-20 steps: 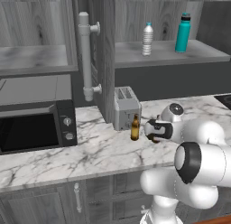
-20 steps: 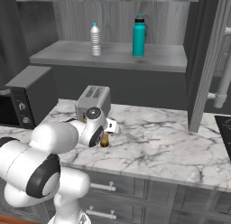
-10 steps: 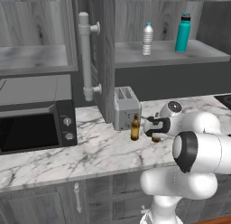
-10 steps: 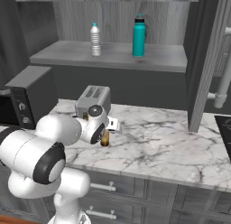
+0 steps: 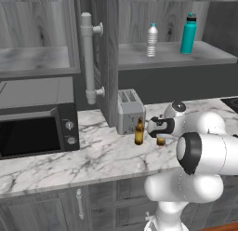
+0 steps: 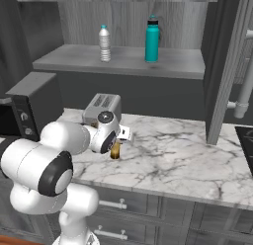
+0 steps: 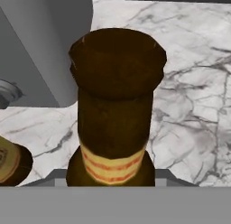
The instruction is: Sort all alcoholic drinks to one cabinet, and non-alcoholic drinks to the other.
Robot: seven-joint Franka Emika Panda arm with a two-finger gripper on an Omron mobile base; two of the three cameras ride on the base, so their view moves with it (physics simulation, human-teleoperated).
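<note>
Two amber beer bottles are in front of the toaster (image 5: 129,111), one on the marble counter and one held just above it. My gripper (image 5: 158,128) (image 6: 120,136) is shut on the neck of the right-hand beer bottle (image 5: 161,141) (image 6: 116,151) (image 7: 116,105), which fills the middle of the hand view. The other beer bottle (image 5: 139,131) (image 7: 11,165) stands free just left of it. The teal flask (image 5: 188,33) (image 6: 152,40) and the clear water bottle (image 5: 152,40) (image 6: 104,43) stand upright on the shelf of the open right cabinet (image 5: 204,55) (image 6: 74,61). The left cabinet (image 5: 37,62) shows a bare grey shelf.
A black microwave (image 5: 32,132) (image 6: 29,103) sits at the counter's left. An open cabinet door with a pale bar handle (image 5: 88,62) hangs above the toaster; another handle (image 6: 244,86) is at the right. A stove edge (image 5: 232,102) borders the counter's right end.
The jaws have closed from wide open onto the right beer bottle's neck. The hand moved slightly up, lifting the held bottle; the left bottle stands where it was.
</note>
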